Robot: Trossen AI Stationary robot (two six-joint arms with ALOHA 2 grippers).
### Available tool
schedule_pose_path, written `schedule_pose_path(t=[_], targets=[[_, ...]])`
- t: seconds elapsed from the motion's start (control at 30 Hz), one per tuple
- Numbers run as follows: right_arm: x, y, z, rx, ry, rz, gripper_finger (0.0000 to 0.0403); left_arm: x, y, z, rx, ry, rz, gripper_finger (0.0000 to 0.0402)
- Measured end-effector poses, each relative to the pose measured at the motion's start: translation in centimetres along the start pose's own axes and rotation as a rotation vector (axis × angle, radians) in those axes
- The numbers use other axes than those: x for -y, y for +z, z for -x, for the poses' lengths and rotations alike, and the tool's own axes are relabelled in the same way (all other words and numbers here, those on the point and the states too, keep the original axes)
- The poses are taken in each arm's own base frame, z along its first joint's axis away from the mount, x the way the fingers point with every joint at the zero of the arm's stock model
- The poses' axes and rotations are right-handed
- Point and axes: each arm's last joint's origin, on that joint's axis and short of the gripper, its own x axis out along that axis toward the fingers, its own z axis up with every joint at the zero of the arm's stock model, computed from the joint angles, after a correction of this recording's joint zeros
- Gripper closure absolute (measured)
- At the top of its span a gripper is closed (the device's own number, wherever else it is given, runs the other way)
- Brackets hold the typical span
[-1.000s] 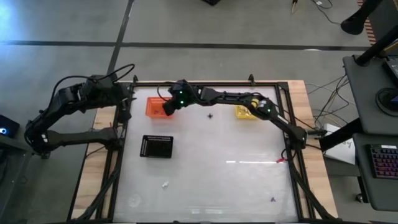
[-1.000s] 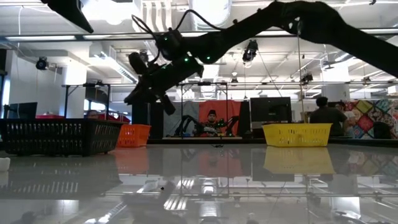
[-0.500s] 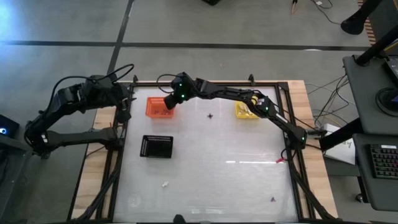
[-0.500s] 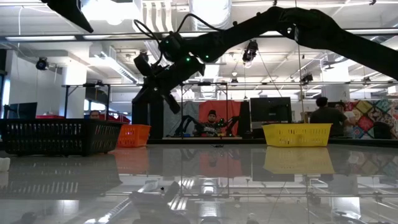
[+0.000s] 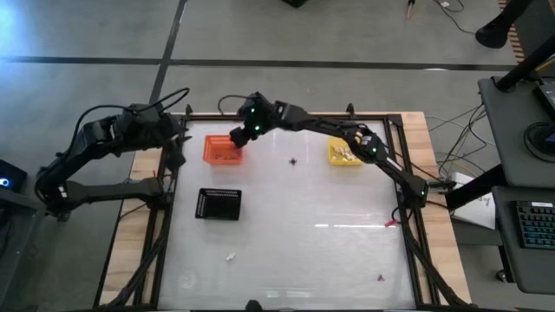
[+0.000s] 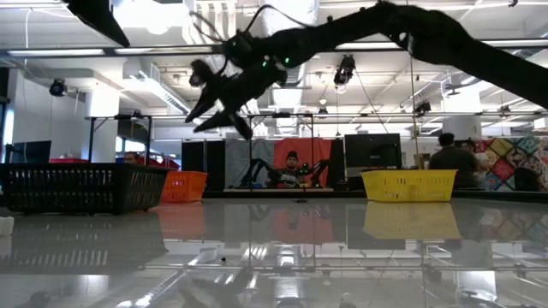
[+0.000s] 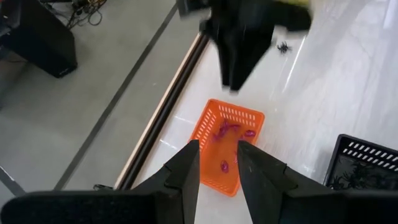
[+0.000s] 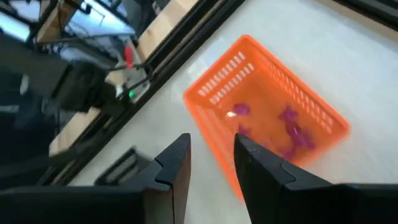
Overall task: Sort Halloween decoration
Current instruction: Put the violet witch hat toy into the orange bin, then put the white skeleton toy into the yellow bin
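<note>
Right gripper: reaches across the table and hangs over the orange basket, at that basket's edge nearer the table's middle. Fingers parted with a clear gap, nothing between them; released.

Left gripper: parked off the table's left edge, near the orange basket. Fingers slightly apart, nothing between them.

Halloween decoration, purple pieces: several lying on the floor of the orange basket, below the right gripper and apart from its fingers. Also seen in the left wrist view.

Halloween decoration, dark spider-like piece: 1 on the bare table between the orange basket and the yellow basket, well apart from both grippers.

Halloween decoration, whitish piece: 1 on the table toward the near edge, below the black tray in the high view, far from both grippers.

Halloween decoration, small dark piece: 1 near the table's near right corner, far from both grippers.

Yellow basket: holds pale items; their kind cannot be told.

Black tray: on the table, on the near side of the orange basket; dark spider-like shapes show inside it.
</note>
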Motion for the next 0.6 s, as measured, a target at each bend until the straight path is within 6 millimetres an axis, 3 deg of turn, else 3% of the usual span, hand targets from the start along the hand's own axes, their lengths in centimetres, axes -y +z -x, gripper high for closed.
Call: schedule_pose_path(t=[0.17, 0.4, 0.6], targets=[[-1.1, 0.3, 4.7, -0.118, -0.065, -0.025, 0.0302, 0.1, 0.2, -0.9, -0.057, -0.015, -0.012, 0.0311], [-2.0, -1.6, 11.0, -0.307, -0.442, -0.044, 0.0321, 0.9, 0.3, -1.1, -0.041, -0.265, 0.033, 0.0305], [-3.4, -2.9, 14.9, -0.377, -0.681, -0.011, 0.0325, 1.2, 0.4, -1.3, -0.061, -0.338, 0.135, 0.0274]])
